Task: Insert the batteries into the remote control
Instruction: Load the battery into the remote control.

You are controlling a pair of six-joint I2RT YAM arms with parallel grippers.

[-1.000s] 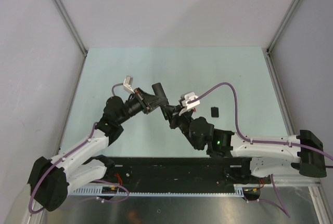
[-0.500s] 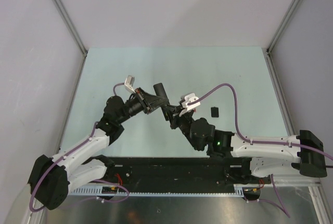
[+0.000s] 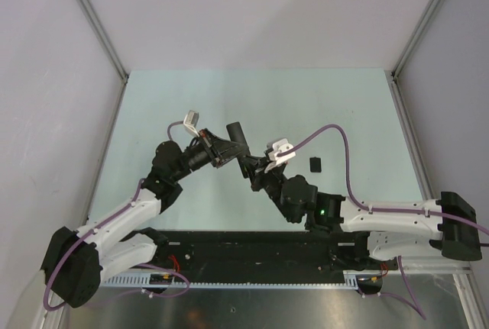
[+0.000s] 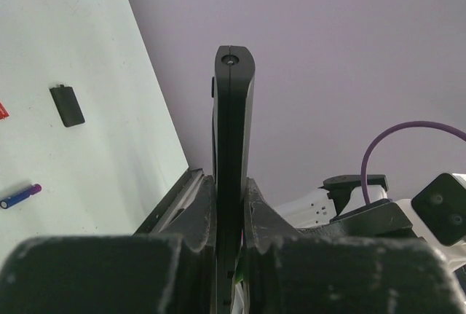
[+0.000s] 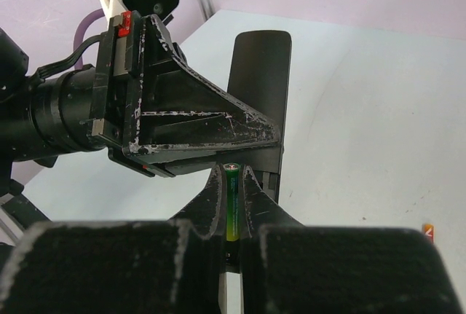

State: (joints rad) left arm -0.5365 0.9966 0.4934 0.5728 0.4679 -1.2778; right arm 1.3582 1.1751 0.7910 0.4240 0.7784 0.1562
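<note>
My left gripper (image 4: 230,183) is shut on the remote control (image 4: 233,117), a slim black bar seen edge-on and sticking out past the fingers. From above, the remote control (image 3: 234,132) is held off the table at the centre. My right gripper (image 5: 231,172) is shut on a green battery (image 5: 231,208). The battery's tip sits right against the remote control (image 5: 260,73), just below the left gripper's fingers (image 5: 196,121). In the top view the right gripper (image 3: 248,167) meets the left gripper (image 3: 223,149) at the remote.
A blue-purple battery (image 4: 20,196) lies on the table. A small flat black piece (image 4: 67,105) (image 3: 315,163) lies right of the arms. A red sliver (image 5: 428,232) shows at the frame edge. Grey walls enclose the table on three sides.
Both arms have shifted only slightly and stay together at the table's centre. The two grips are unchanged.
</note>
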